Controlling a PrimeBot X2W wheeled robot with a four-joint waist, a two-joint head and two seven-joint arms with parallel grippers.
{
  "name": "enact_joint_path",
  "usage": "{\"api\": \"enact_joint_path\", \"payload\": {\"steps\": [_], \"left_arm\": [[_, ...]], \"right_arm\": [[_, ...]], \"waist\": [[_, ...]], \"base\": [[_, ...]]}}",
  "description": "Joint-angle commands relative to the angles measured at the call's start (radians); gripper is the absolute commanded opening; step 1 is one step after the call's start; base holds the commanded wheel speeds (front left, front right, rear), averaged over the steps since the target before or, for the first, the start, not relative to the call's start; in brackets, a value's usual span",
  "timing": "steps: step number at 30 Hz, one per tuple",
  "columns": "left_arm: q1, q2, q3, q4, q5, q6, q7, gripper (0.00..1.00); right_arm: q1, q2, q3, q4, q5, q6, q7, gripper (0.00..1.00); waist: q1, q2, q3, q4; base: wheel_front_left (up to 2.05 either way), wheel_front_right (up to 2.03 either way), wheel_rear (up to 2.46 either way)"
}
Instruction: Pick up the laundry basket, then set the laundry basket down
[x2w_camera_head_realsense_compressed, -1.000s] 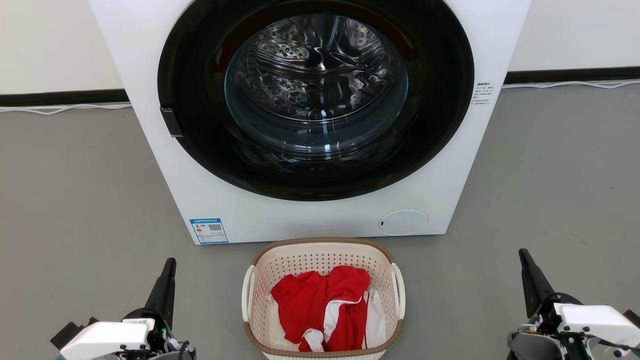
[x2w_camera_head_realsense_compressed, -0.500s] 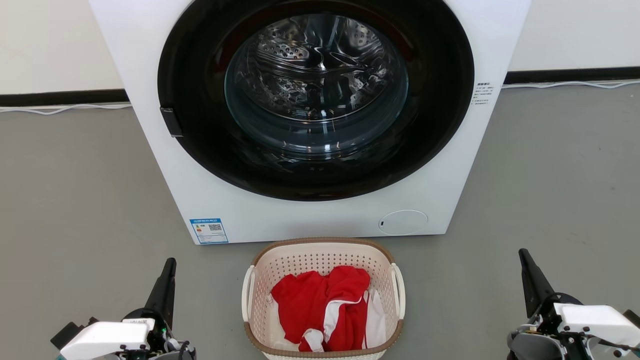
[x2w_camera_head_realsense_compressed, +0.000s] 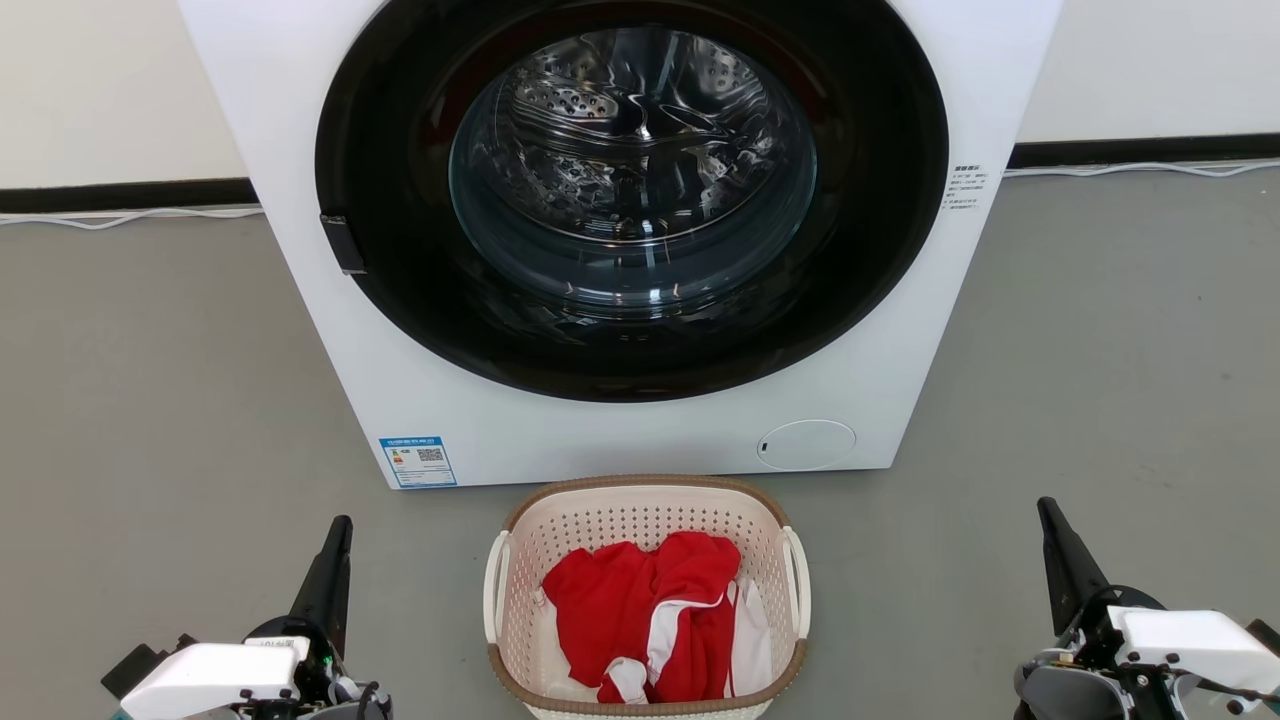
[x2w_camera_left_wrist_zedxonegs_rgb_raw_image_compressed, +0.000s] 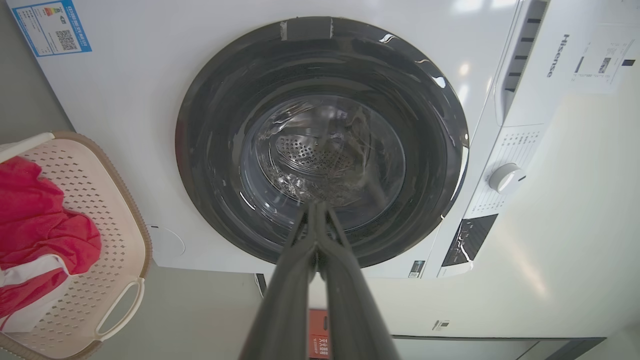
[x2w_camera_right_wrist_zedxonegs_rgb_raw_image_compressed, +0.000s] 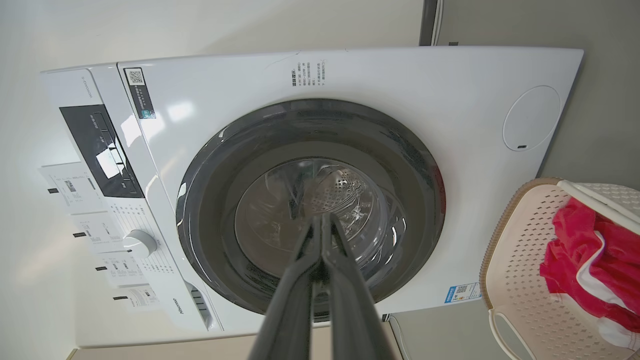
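Note:
The laundry basket (x2w_camera_head_realsense_compressed: 640, 500), cream-white and perforated with a brown rim and white loop handles, stands on the grey floor just in front of the washer. Red and white clothes (x2w_camera_head_realsense_compressed: 650, 615) lie inside it. My left gripper (x2w_camera_head_realsense_compressed: 342, 525) is at the lower left, apart from the basket's left handle (x2w_camera_head_realsense_compressed: 494, 585), its fingers pressed together and empty. My right gripper (x2w_camera_head_realsense_compressed: 1045, 507) is at the lower right, farther from the right handle (x2w_camera_head_realsense_compressed: 798, 580), also shut with nothing in it. The basket (x2w_camera_left_wrist_zedxonegs_rgb_raw_image_compressed: 100, 240) sits at the left edge of the left wrist view, and the basket (x2w_camera_right_wrist_zedxonegs_rgb_raw_image_compressed: 520, 280) at the right edge of the right wrist view.
A white front-loading washer (x2w_camera_head_realsense_compressed: 620, 440) with its round dark glass door (x2w_camera_head_realsense_compressed: 632, 190) closed rises directly behind the basket. Grey floor (x2w_camera_head_realsense_compressed: 150, 400) spreads to both sides. A white cable (x2w_camera_head_realsense_compressed: 120, 217) runs along the wall's dark baseboard.

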Motion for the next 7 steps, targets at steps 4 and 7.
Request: {"api": "enact_joint_path", "payload": {"steps": [4,7], "left_arm": [[-0.056,0.014,0.024,-0.03,-0.005,-0.015,0.006,0.0],[-0.056,0.014,0.024,-0.03,-0.005,-0.015,0.006,0.0]], "right_arm": [[-0.044,-0.005,0.018,-0.031,0.007,0.007,0.008,0.0],[-0.044,-0.005,0.018,-0.031,0.007,0.007,0.008,0.0]], "waist": [[0.0,-0.0001,0.0,0.0],[0.0,-0.0001,0.0,0.0]], "base": [[0.0,0.0,0.0],[0.0,0.0,0.0]]}}
